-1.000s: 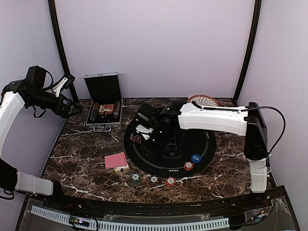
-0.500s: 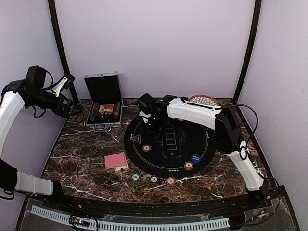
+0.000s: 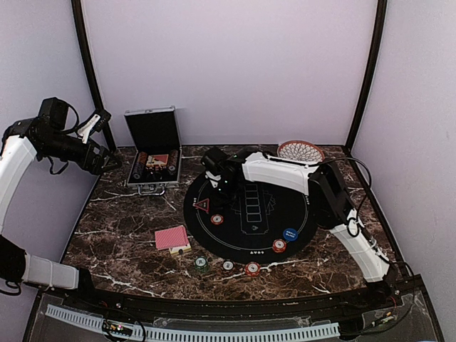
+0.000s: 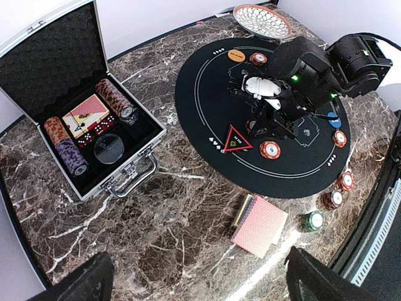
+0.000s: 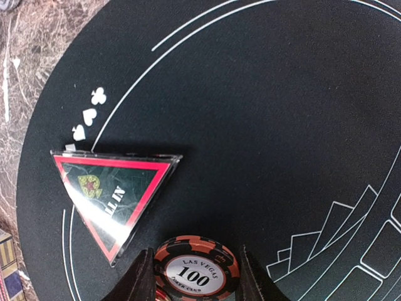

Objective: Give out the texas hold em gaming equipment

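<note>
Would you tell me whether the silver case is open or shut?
Open: the silver case has its lid raised, chip stacks and cards showing inside.

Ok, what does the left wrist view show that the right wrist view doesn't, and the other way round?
Left wrist only: the open case, the dish, the card deck, the edge chips near the table's front, and the right arm over the mat.
Right wrist only: readable print, the lettering on the triangle and LAS VEGAS 100 on the chip, seen framed by the right claw.
Both: the mat, the triangle and that chip beside it.
</note>
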Controlling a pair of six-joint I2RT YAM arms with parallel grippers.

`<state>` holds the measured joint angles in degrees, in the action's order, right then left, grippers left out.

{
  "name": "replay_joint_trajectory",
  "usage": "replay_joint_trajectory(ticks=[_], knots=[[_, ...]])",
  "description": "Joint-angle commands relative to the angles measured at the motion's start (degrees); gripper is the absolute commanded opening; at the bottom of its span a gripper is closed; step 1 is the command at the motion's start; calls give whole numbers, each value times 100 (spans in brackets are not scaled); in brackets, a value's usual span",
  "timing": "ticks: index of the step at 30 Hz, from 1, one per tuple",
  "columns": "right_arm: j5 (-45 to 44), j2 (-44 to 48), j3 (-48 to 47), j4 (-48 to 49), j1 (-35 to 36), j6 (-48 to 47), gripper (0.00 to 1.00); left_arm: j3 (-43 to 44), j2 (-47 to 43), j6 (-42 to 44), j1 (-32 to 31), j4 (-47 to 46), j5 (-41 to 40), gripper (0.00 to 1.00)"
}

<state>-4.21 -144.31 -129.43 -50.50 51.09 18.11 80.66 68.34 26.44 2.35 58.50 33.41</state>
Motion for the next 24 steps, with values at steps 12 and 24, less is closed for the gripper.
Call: replay_joint_trajectory(ticks=[12, 24], knots=[[7, 31, -254, 140, -91, 4, 56, 177, -48, 58, -12, 108, 103, 99], [-125, 2161, 2129, 478, 477, -175, 57, 188, -73, 68, -15, 135, 78, 99]])
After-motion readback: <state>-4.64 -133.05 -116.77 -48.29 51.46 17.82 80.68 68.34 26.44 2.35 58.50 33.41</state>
